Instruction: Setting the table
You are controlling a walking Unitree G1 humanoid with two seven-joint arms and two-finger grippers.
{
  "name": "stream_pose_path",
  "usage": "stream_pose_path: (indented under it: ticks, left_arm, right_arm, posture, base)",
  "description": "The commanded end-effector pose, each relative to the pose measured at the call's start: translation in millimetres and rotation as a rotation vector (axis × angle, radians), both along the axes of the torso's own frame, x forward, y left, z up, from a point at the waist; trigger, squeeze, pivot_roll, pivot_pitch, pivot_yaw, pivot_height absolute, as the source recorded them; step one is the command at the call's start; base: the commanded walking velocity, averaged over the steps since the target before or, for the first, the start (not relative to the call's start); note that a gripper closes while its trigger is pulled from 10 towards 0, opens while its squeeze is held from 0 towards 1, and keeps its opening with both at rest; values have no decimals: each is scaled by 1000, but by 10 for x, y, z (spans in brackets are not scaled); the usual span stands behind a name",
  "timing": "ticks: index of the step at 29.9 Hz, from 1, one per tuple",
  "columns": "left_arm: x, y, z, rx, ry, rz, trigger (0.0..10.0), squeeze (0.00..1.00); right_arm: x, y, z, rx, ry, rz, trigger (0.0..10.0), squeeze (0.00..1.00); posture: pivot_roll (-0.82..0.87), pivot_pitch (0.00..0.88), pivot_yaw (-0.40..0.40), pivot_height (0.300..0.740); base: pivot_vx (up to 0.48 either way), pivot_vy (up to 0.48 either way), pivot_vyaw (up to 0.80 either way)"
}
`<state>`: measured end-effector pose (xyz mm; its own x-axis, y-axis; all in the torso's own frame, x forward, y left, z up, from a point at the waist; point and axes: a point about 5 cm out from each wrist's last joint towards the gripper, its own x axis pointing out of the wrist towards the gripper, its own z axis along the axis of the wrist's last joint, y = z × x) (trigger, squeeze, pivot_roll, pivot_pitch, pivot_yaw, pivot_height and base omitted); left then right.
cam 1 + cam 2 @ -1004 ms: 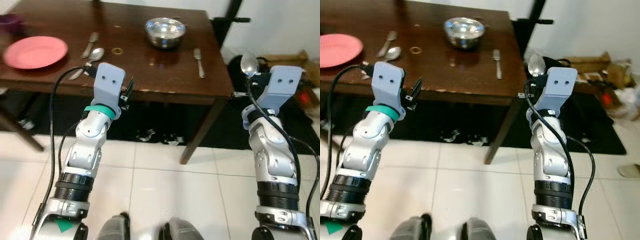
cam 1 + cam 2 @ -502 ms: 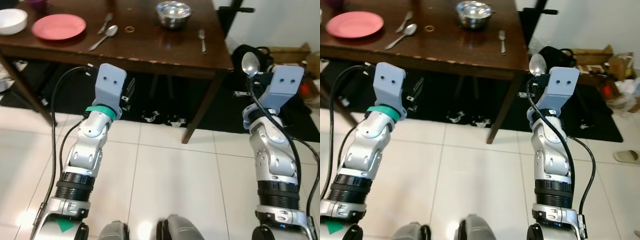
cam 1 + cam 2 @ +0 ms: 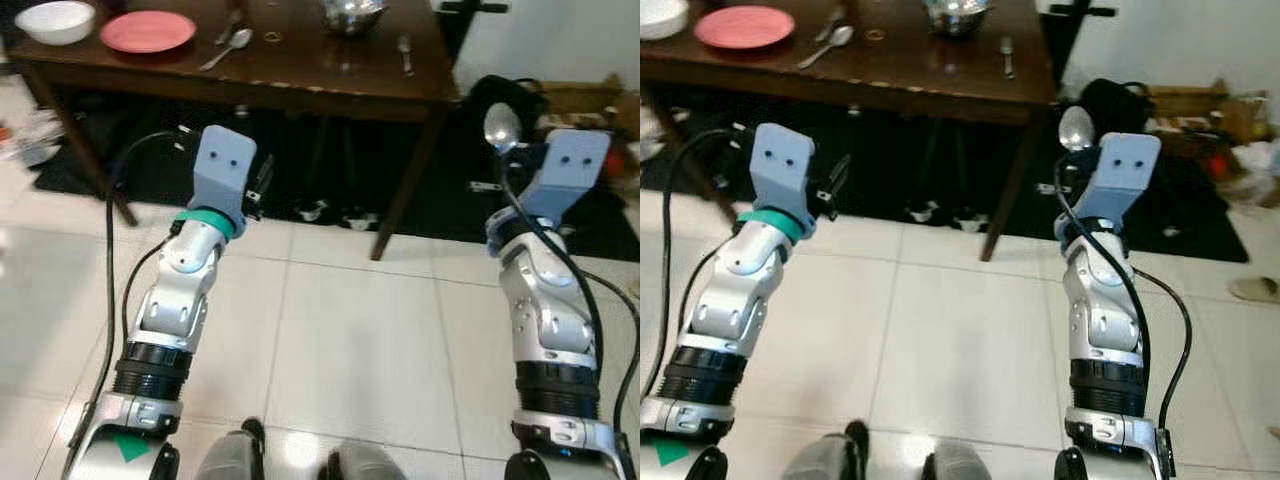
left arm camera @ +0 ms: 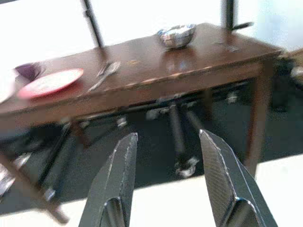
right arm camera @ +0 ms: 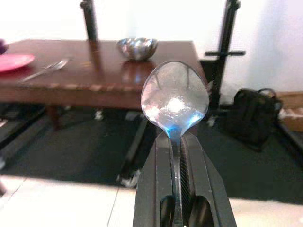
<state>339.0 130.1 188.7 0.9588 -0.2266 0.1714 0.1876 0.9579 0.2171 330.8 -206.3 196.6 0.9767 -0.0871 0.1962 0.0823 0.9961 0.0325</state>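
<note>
A dark wooden table (image 3: 330, 85) stands ahead of me across white tiles. On it lie a pink plate (image 3: 147, 31), a fork and spoon pair (image 3: 232, 42), a steel bowl (image 3: 352, 14) and a second fork (image 3: 404, 55). My right gripper (image 5: 176, 156) is shut on a metal spoon (image 5: 175, 100), bowl end up, held off the table's right corner (image 3: 500, 128). My left gripper (image 4: 165, 175) hangs open and bare in front of the table.
A white bowl (image 3: 55, 20) sits at the table's far left. A black bag (image 3: 505, 95) and cardboard clutter lie on a dark rug to the right. A black stand (image 5: 227, 42) rises behind the table. White tiled floor (image 3: 340, 330) stretches between me and the table.
The camera has backed away from the table, which now sits higher and smaller in view, with more floor showing. Both arms keep their pose; the spoon stays gripped.
</note>
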Motion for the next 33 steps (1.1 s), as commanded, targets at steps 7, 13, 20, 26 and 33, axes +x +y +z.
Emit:
stream_pose_path:
  ticks: [7, 13, 20, 26, 33]
  left_arm:
    - [2, -82, -1, -8, 2, -22, 10000, 0]
    - [3, -91, -4, -11, 2, -22, 10000, 0]
    - [5, -108, 4, -29, 7, -29, 10000, 0]
    - [10, -141, 7, -30, 14, -40, 10000, 0]
    - [14, -137, -1, -24, 18, -33, 10000, 0]
  right_arm:
    - [-18, -70, 29, -1, -6, -20, 10000, 0]
    - [-16, -65, 31, -6, -4, -16, 10000, 0]
    - [-22, -69, 23, -11, 2, -16, 10000, 0]
    - [-29, -73, 6, -25, 17, -14, 10000, 0]
    - [-25, -62, -9, -50, 33, -6, 10000, 0]
  posture:
    - [-87, 0, -12, 740]
    - [-89, 0, -13, 740]
    - [-91, 0, -9, 740]
    - [-96, 0, -8, 740]
    - [-95, 0, -8, 740]
  base:
    - [-386, 0, 0]
    - [-382, 0, 0]
    - [-149, 0, 0]
    - [0, 0, 0]
    - [0, 0, 686]
